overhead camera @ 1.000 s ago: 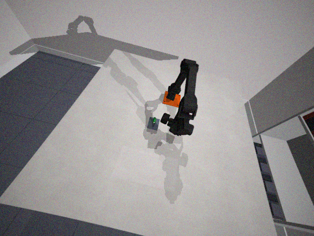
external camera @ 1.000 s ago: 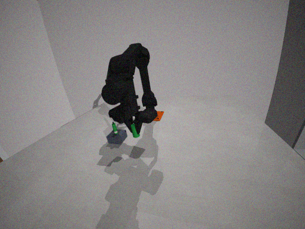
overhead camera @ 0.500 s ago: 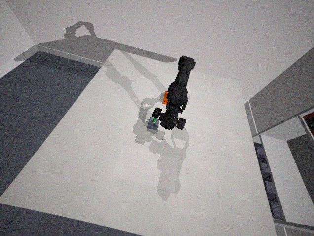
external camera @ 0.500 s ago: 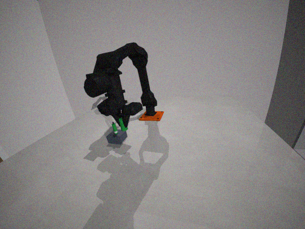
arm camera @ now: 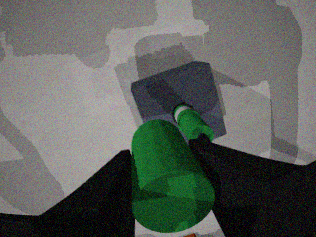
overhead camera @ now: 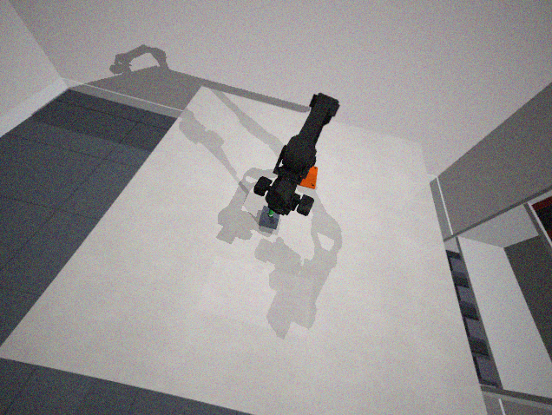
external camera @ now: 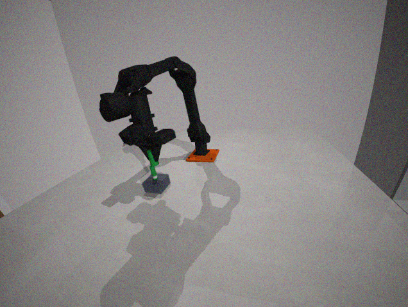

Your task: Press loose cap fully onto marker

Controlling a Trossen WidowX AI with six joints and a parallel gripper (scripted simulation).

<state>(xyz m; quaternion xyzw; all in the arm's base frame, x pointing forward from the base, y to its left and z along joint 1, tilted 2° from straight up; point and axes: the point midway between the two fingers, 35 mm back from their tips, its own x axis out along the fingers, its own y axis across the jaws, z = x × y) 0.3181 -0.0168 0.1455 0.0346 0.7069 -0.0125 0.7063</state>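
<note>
The green cap (external camera: 152,158) (arm camera: 167,169) is between the fingers of my gripper (external camera: 156,160) (arm camera: 159,153), which is shut on it. The green marker (external camera: 153,171) (arm camera: 192,123) stands in the dark holder block (overhead camera: 268,224) (external camera: 161,186) (arm camera: 200,81), with a pale band near its base. In the exterior view the cap appears just above the marker, slightly tilted. In the wrist view the marker shows beyond the cap and to its right, close to the right fingertip, so the two look out of line. Whether they touch is not clear. In the top view the arm hides the fingertips.
The arm's orange base plate (overhead camera: 311,178) (external camera: 213,156) lies on the table (overhead camera: 379,312) (external camera: 296,230), behind the holder block. The arm arches above the block, and its shadows fall across the table. A shelf unit stands beyond the table's right edge in the top view.
</note>
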